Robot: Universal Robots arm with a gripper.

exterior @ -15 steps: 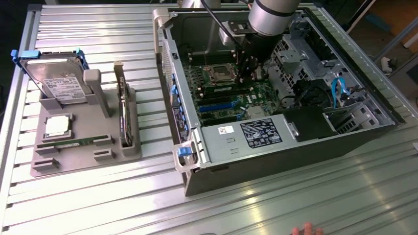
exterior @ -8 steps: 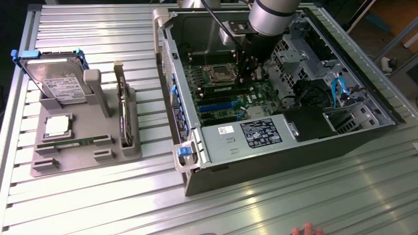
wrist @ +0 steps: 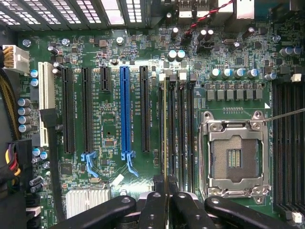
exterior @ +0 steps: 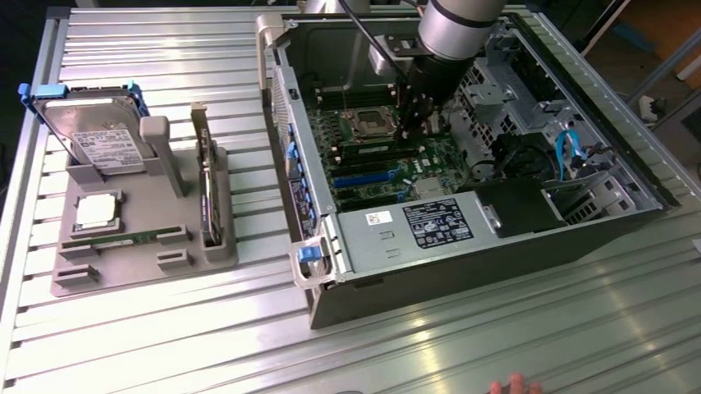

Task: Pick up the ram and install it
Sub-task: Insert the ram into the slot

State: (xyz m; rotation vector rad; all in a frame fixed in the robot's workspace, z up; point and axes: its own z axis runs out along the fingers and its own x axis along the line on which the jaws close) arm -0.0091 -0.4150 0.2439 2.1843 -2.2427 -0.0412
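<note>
— While the black metal claw is closed so narrowly, where is the ram, the long thin green circuit stick?

— It seems pinched edge-on between the fingers, just over the long black memory slots beside the square silver processor socket. Whether it already touches a slot, I cannot tell.

— How to seat it well?

— I would hold it upright, in line with one slot, and press straight and evenly, without tilt.
</note>
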